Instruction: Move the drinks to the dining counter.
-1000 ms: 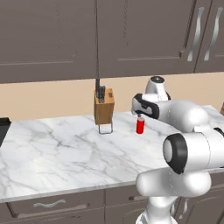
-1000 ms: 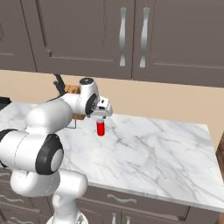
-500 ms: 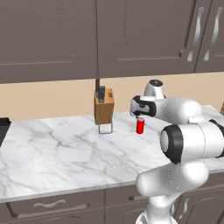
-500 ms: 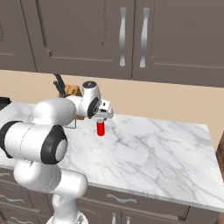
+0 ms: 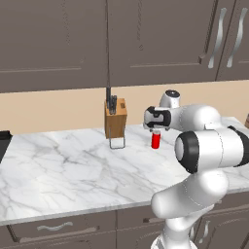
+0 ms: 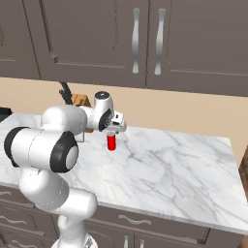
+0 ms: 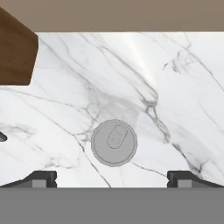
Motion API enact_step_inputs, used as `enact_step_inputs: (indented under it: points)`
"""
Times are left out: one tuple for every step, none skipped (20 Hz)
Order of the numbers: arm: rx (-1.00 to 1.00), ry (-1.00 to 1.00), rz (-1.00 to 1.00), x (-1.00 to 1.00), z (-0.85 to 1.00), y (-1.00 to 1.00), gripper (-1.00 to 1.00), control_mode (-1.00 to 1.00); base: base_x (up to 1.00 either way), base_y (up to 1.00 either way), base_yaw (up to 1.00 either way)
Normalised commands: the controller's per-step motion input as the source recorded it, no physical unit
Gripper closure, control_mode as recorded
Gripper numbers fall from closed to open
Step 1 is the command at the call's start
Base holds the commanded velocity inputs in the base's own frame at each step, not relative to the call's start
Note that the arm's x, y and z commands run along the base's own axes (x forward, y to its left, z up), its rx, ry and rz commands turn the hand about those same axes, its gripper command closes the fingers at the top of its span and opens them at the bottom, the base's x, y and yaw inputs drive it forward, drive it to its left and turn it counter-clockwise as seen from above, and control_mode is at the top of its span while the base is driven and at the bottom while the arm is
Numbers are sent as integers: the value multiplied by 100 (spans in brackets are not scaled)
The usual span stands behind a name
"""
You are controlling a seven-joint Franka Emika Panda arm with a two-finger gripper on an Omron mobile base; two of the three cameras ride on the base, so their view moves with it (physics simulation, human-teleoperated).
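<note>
The small red can (image 5: 155,140) is stood upright on the marble table (image 5: 58,165), long axis vertical, grey lid (image 7: 114,142) up, near the back edge beside the knife block (image 5: 115,118). The end effector (image 7: 113,177) is held spread wide directly above it, grasping nothing.
</note>
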Motion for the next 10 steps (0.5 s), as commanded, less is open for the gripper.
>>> enact_step_inputs:
  points:
    - [1, 0, 0, 15, -15, 0, -100, -100, 0, 0, 0]
    - [1, 0, 0, 15, -17, 0, -100, -100, 0, 0, 0]
    - [0, 0, 0, 16, -18, 0, -100, -100, 0, 0, 0]
    - [0, 0, 0, 13, -14, 0, -100, -100, 0, 0, 0]
    - [0, 0, 0, 14, -10, 0, -100, -100, 0, 0, 0]
    - [0, 0, 0, 11, -7, 0, -100, -100, 0, 0, 0]
    - [0, 0, 0, 5, -6, 0, -100, -100, 0, 0, 0]
    - [0, 0, 0, 4, -8, 0, -100, -100, 0, 0, 0]
    - [0, 0, 0, 1, -7, 0, -100, -100, 0, 0, 0]
    - [0, 0, 0, 0, -6, 0, -100, -100, 0, 0, 0]
